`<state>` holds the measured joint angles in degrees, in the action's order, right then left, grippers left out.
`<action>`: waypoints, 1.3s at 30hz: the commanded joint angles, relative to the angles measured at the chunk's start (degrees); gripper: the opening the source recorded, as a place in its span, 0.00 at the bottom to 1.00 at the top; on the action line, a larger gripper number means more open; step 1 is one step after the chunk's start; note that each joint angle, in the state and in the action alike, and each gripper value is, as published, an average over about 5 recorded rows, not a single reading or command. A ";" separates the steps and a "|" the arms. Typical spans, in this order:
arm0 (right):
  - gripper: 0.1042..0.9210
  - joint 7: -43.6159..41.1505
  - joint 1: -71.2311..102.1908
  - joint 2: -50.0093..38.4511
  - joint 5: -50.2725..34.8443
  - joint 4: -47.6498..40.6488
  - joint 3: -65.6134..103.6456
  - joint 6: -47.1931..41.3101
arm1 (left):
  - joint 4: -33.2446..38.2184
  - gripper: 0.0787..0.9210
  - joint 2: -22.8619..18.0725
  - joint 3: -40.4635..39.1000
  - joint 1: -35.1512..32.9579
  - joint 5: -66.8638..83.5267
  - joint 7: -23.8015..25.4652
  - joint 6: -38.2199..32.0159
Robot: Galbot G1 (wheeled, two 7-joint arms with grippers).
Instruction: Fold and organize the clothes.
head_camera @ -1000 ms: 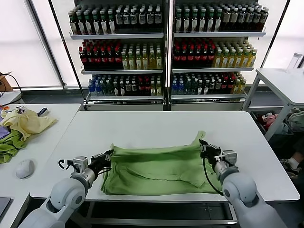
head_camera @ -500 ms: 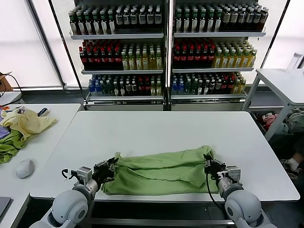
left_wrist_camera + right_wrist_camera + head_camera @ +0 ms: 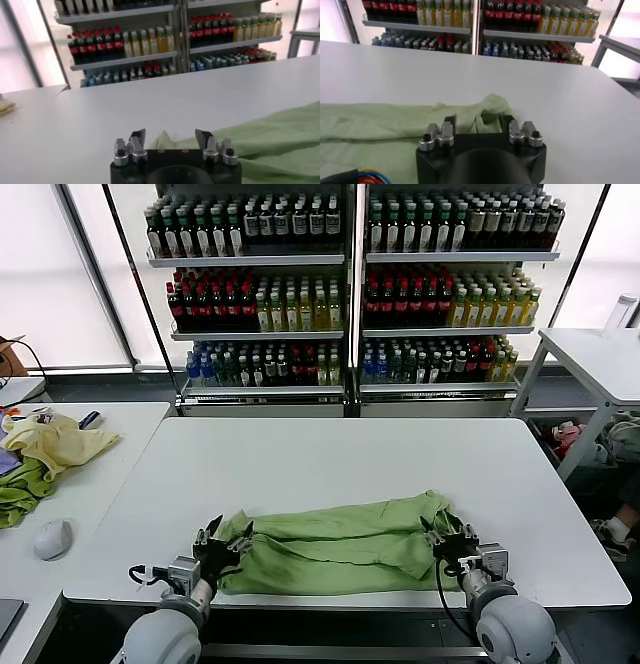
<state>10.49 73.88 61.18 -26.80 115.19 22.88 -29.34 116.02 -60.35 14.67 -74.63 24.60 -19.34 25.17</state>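
The light green clothes [image 3: 335, 544] lie folded into a long band across the white table [image 3: 330, 454], close to its front edge. My left gripper [image 3: 222, 537] stands open at the band's left end, and in the left wrist view [image 3: 170, 136] a loose corner of the clothes [image 3: 270, 137] pokes up between its spread fingers. At the right end my right gripper [image 3: 446, 535] is open too. The right wrist view [image 3: 479, 120] shows a raised fold of the clothes [image 3: 395, 127] between its fingers, ungripped. No printed graphic or collar shows.
A side table at the left carries a pale yellow cloth [image 3: 60, 442], a darker green cloth [image 3: 20, 489] and a grey mouse [image 3: 52, 538]. Shelves of bottles [image 3: 350, 284] stand behind the table. Another white table [image 3: 600, 359] stands at the right.
Both grippers drew the shirt's far edge toward the table's front edge, folding it into a narrower band. They then opened and let go of the cloth.
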 commanded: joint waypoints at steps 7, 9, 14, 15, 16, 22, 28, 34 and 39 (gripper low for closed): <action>0.88 0.13 0.07 0.06 0.90 -0.60 -0.35 -0.02 | -7.05 0.85 -8.73 -0.05 -0.51 -6.53 -7.01 1.55; 0.88 0.20 -0.06 0.05 0.90 -0.74 -0.42 -0.02 | -7.05 0.79 -8.72 -0.03 -0.55 -5.52 -6.67 1.63; 0.88 0.27 -0.33 0.02 0.81 -0.63 -0.49 -0.14 | -7.31 0.63 -8.47 0.44 -0.56 -0.82 -5.30 2.86; 0.88 0.28 -0.39 -0.01 0.76 -0.59 -0.45 -0.17 | -7.34 0.59 -8.36 0.59 -0.60 0.52 -5.00 3.22; 0.88 0.30 -0.46 -0.06 0.69 -0.57 -0.40 -0.20 | -7.32 0.56 -8.23 0.83 -0.62 2.25 -4.73 3.66; 0.88 0.36 -0.74 -0.27 0.18 -0.56 -0.09 -0.24 | -7.55 0.35 -6.94 3.72 -0.17 14.87 -2.52 5.67; 0.88 0.44 -0.94 -0.37 -0.20 -0.53 0.21 -0.17 | -8.10 0.15 -3.21 8.94 1.16 17.36 -0.99 5.17; 0.88 0.54 -1.38 -0.82 -0.96 -0.25 0.69 -0.07 | -8.65 0.06 4.93 17.09 3.92 17.48 0.46 4.82; 0.88 0.57 -1.76 -0.92 -1.37 -0.04 0.74 -0.02 | -9.28 0.06 11.24 24.19 6.03 17.27 2.03 4.86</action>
<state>11.05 72.15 60.23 -27.99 115.03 23.58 -29.41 107.13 -60.54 25.69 -71.92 38.29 -19.52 29.97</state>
